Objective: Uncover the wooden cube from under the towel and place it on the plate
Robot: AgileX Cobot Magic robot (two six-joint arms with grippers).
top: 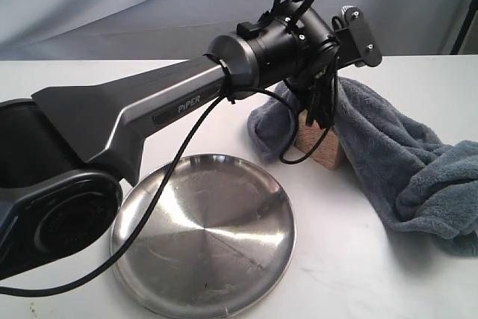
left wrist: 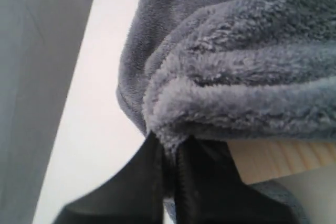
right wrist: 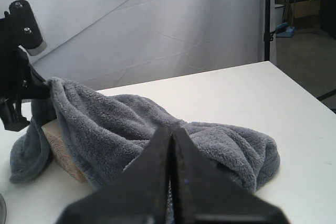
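My left gripper [left wrist: 170, 148] is shut on a fold of the blue-grey towel [top: 388, 147], holding that edge up off the table. Under the raised edge the wooden cube [top: 320, 149] shows its tan grained side; the same cube [left wrist: 278, 158] appears beside the left fingers, and the cube [right wrist: 60, 150] peeks out below the towel [right wrist: 157, 129] in the right wrist view. The steel plate [top: 205, 233] lies empty in front of the cube. My right gripper [right wrist: 172, 135] is shut with nothing in it, pointing at the towel from the side; the exterior view does not show it.
The left arm [top: 142, 117] stretches across the table above the plate, with a black cable [top: 187, 140] hanging from it. A grey backdrop cloth [top: 149, 5] hangs behind the white table [top: 358, 274].
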